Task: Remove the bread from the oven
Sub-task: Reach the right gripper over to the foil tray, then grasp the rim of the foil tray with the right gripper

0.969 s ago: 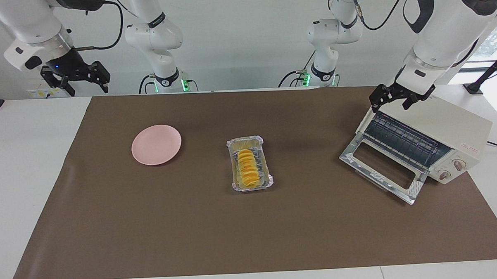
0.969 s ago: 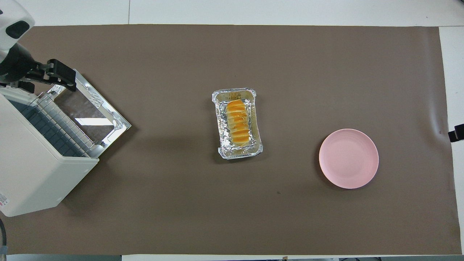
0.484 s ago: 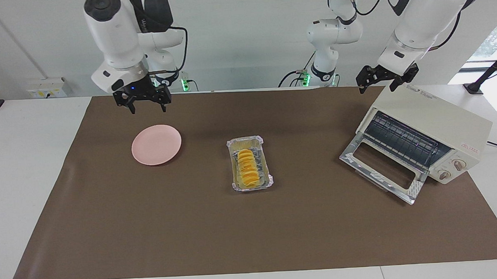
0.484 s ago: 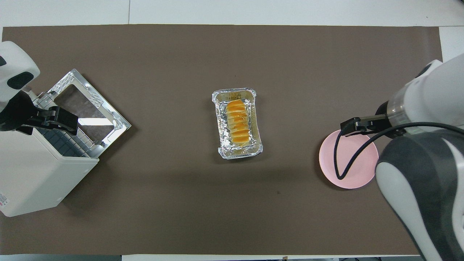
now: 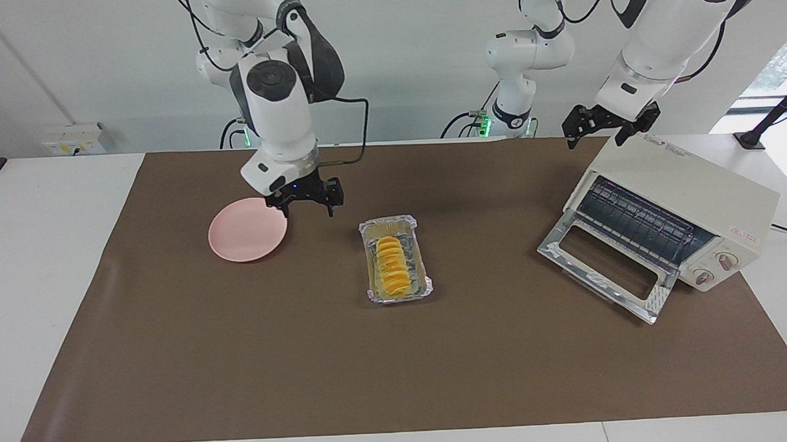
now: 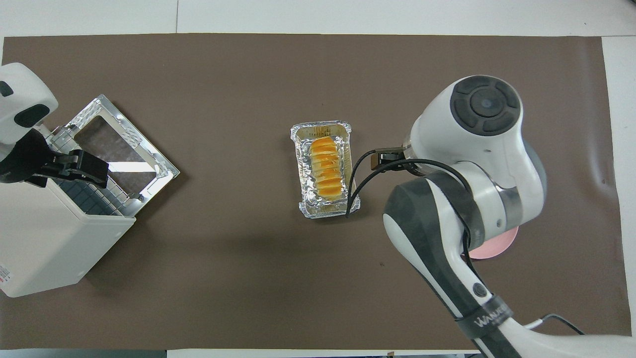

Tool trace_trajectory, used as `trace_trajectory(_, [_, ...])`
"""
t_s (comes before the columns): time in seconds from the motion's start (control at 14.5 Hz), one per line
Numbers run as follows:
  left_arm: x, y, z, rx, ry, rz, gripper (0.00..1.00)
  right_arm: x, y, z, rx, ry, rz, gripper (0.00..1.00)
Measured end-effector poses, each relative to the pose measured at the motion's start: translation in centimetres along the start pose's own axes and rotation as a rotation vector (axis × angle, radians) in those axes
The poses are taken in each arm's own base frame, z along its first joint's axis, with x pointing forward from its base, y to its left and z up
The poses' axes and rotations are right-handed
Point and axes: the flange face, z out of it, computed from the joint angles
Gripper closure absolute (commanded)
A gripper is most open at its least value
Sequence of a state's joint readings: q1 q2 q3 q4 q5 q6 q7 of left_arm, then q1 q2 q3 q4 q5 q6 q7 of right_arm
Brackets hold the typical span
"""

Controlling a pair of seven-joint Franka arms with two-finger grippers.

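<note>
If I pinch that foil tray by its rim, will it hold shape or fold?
The foil tray looks thin and crinkled, so its rim will probably bend under a pinch. The bread lies loose inside and could shift if the tray tilts. It probably slides easily on the mat.

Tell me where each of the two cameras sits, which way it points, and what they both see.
Facing view: high across the table, looking back at the robots; both arms and bases show, right gripper between pink plate and foil tray, left gripper above the oven.
Overhead view: above the robots' end, looking steeply down and forward; the right arm's upper links and the left gripper show.
Shared, half a turn apart: bread in the tray, oven with its door down, plate.
</note>
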State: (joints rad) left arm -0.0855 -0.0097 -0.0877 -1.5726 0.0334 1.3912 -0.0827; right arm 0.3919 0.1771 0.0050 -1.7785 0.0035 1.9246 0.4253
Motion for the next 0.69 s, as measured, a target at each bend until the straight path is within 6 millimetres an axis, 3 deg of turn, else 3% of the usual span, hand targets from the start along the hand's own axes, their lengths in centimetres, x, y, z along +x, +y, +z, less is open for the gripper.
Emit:
trace_trajectory(0.42, [0.0,-0.1,0.1,0.0,-0.001,-0.005,0.0,3.6,-7.1,7.5,0.015,-0.048,-0.017,0.0])
trace_trajectory(0.69, [0.0,-0.1,0.1,0.0,0.001,-0.005,0.0,5.0,-7.5,10.9,0.005,-0.025,-0.028,0.0])
